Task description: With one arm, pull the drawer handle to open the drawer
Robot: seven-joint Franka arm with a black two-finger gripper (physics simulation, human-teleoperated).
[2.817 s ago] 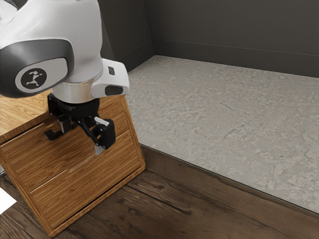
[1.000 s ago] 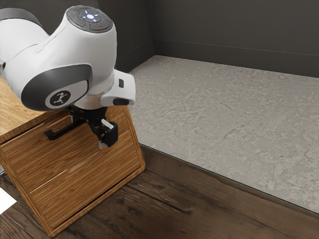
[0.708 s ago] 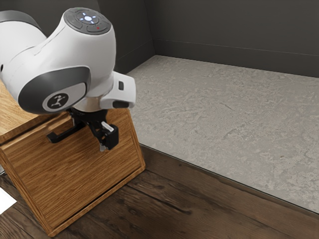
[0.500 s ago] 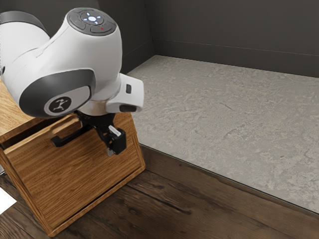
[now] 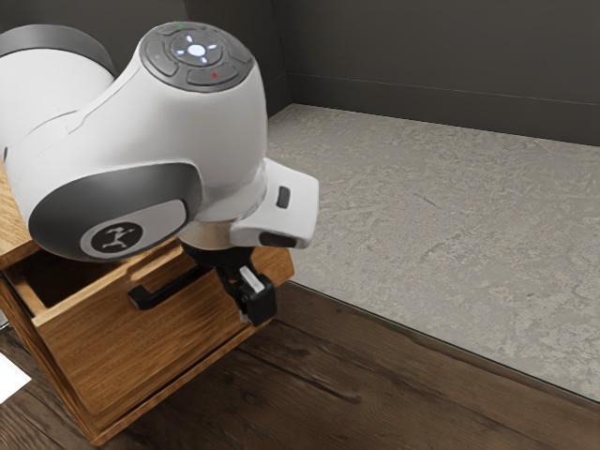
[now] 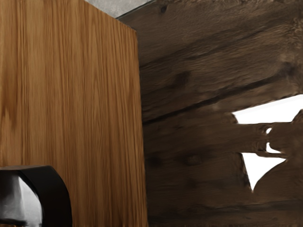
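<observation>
A wooden cabinet (image 5: 19,225) stands at the exterior view's left. Its top drawer (image 5: 141,342) is pulled partly out, and a dark gap (image 5: 52,277) shows behind the drawer front. A black bar handle (image 5: 169,287) crosses that front. My black gripper (image 5: 246,296) hangs under the white hand at the handle's right end, shut on the bar. In the wrist view the drawer front (image 6: 66,94) is close beside the hand, with a black curved piece of my gripper (image 6: 45,189) at the lower edge.
Dark wooden floor (image 5: 375,394) lies in front of the cabinet, and the wrist view shows the same boards (image 6: 213,85). A grey carpet (image 5: 450,206) covers the exterior view's right. Dark walls (image 5: 422,47) close the back. My arm's bulk hides the cabinet's top.
My hand has moved toward the exterior view's lower right with the handle in its grip. The drawer has slid out with it, opening a dark gap behind its front.
</observation>
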